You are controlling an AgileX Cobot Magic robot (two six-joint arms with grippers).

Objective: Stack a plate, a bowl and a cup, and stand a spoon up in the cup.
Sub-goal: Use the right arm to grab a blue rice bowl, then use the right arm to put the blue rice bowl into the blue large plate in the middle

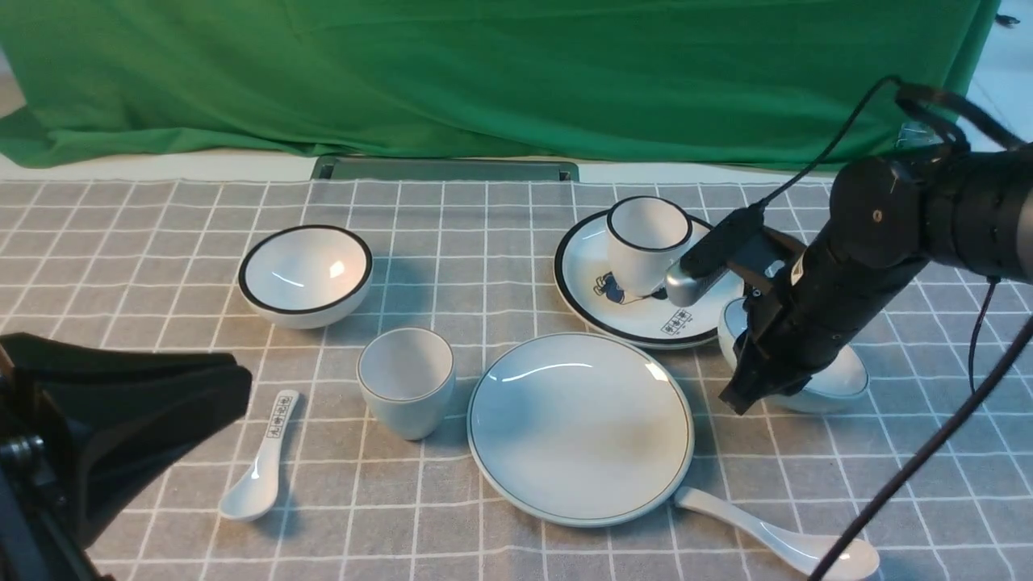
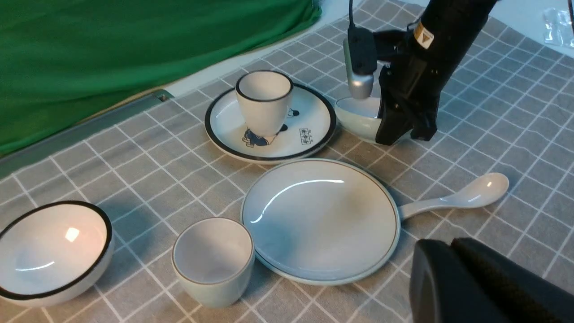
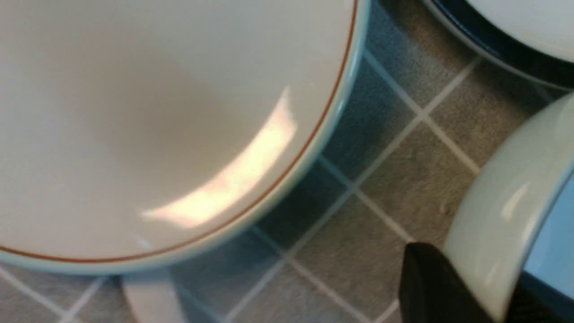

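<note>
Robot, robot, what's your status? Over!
Left gripper shut, idle. Right gripper clamped on wide pale bluish-white bowl, at its rim, already lifted. Plain pale round plate bare; nothing between.

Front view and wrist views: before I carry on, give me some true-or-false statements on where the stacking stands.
1. The bowl sits on the plate. False: it hangs in the right gripper beside the plate.
2. The right fingers are at the bowl's rim, one against its outer wall. True.
3. The cup is empty. True.
4. The spoon stands in the cup. False: it lies flat on the cloth by the plate.
5. The black-rimmed cup stands on the cartoon plate. True.
</note>
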